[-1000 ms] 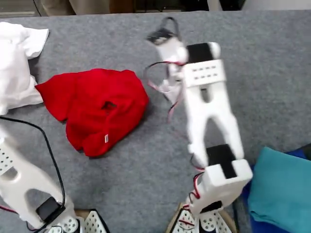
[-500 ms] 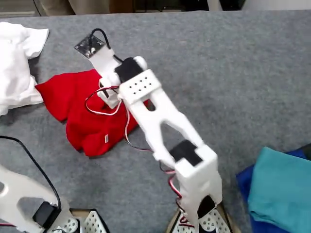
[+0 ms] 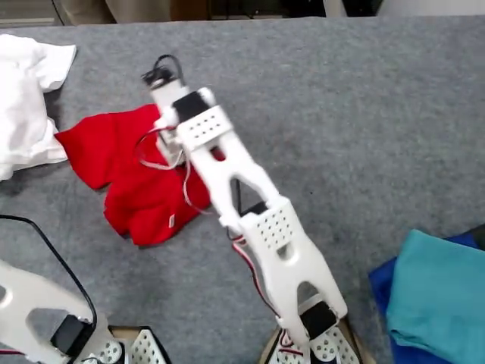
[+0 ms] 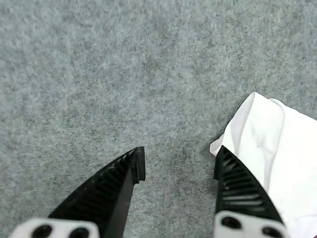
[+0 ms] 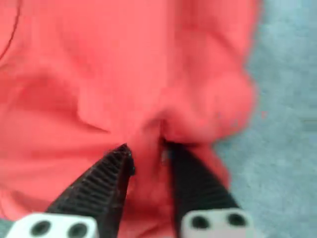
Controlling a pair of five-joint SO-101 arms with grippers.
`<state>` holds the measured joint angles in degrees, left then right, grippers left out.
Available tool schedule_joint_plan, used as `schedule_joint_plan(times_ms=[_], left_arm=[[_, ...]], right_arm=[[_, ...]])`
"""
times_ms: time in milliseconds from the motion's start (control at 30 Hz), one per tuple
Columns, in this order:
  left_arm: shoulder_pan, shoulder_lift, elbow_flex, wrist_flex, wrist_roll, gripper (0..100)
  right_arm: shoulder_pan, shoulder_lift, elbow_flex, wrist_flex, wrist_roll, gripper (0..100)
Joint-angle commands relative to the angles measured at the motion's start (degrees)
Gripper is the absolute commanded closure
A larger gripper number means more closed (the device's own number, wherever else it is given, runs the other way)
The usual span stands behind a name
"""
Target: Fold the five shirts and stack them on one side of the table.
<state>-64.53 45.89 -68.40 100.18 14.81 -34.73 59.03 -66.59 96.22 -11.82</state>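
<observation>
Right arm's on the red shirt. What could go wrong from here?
1. The right gripper is pinched on a bunched ridge near an edge of the red shirt; lifting would likely drag up several layers and leave it crumpled.
2. The arm's loose wires hang over the fabric and might snag.
3. The white shirt lies right beside it; a sideways pull may tangle them.

Right tool (image 5: 147,148) on red shirt (image 5: 99,74); jaws nipped narrow on raised fold; grey table (image 5: 290,124) beside shirt edge
</observation>
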Motion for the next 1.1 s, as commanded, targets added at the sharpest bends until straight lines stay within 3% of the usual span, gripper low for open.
schedule_joint_plan(times_ms=[0,333,567,767,1067], left_arm=[[0.0,-4.09,-0.35,0.7,-0.18,76],[0.0,-4.09,0.0,0.7,-0.18,76],[2.73,-4.09,0.26,0.7,-0.18,76],[9.67,-4.88,3.96,0.79,-0.18,76],[28.04,-16.13,27.34,0.7,-0.79,76]], right_arm=[[6.11,1.54,-12.79,5.89,-1.67,99.5],[22.73,-6.73,-12.53,6.15,-1.67,99.2],[30.55,-18.51,13.32,6.15,-1.49,99.1],[36.35,-27.65,33.8,5.89,2.2,98.7],[38.11,-36.97,41.01,5.8,9.67,72.3]])
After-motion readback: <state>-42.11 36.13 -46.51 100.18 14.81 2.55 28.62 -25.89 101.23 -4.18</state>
